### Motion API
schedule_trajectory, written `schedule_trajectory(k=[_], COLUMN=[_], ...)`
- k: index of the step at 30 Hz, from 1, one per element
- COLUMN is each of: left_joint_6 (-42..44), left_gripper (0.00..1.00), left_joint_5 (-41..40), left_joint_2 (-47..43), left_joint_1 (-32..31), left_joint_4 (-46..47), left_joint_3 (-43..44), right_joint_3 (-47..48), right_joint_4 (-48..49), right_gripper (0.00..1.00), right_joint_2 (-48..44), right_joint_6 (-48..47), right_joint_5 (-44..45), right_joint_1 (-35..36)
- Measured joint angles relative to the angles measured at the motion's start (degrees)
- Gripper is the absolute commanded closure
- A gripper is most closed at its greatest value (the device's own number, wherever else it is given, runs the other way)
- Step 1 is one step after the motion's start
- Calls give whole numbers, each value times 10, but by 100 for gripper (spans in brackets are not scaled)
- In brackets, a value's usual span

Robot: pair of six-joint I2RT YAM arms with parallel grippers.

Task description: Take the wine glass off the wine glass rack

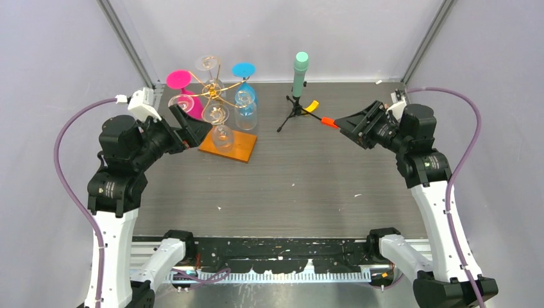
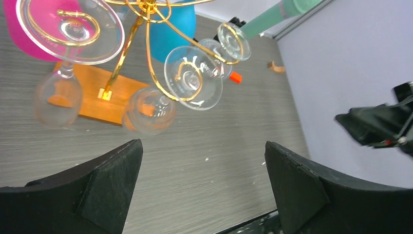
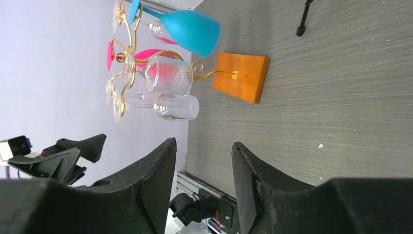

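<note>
Left claw (image 1: 192,129) gapes empty beside the wine glass rack (image 1: 235,151), where a clear wine glass (image 1: 222,135) hangs inverted. Right claw (image 1: 340,123) is half-spread and empty. A clumsy pull could clip the blue glass (image 1: 246,114) or tip the rack.

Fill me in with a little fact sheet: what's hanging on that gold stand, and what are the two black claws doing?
Stand: gold wire wine glass rack on a flat orange-brown wooden base, upright at the grey table's far left
Glasses: pink wine glass, blue wine glass and several clear wine glasses, all hanging upside down
Left gripper: open, empty, close to the rack
Right gripper: open, empty, well away from the rack
Also there: mint-green cylinder on a black tripod
Progress: no glass held yet
</note>
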Motion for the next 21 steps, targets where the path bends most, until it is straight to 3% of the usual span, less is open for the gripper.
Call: schedule_trajectory(k=[5, 8, 10, 14, 21], left_joint_6=[-70, -99, -111, -114, -90], left_gripper=[18, 21, 21, 17, 7], left_joint_5=[0, -2, -9, -20, -70], left_joint_2=[10, 13, 14, 23, 0], left_joint_1=[0, 0, 0, 0, 0], left_joint_4=[38, 56, 65, 75, 75], left_joint_3=[-7, -17, -24, -31, -33], right_joint_3=[-70, -92, -98, -99, -56], right_joint_4=[94, 131, 150, 191, 212], right_gripper=[49, 50, 49, 38, 35], right_joint_2=[-21, -24, -24, -9, 82], right_joint_6=[78, 111, 126, 146, 156], right_joint_5=[-9, -2, 12, 51, 171], right_joint_1=[20, 46, 75, 162, 316])
